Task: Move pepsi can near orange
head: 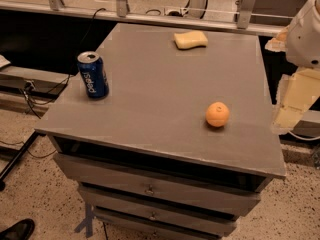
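The pepsi can (93,75) is dark blue with white lettering and a silver top. It stands upright near the left edge of the grey cabinet top (150,84). The orange (217,114) is small and round and lies on the right front part of the top, well apart from the can. My gripper (292,104) shows as pale, blurred parts at the right edge of the view, beyond the cabinet's right side and to the right of the orange. It holds nothing that I can see. The white arm (307,34) reaches in above it.
A pale yellow sponge (190,39) lies at the back of the top. The cabinet has drawers (150,189) below. A metal rail (150,16) runs behind it. Cables (25,91) lie at the left. A black shoe (17,230) is on the speckled floor.
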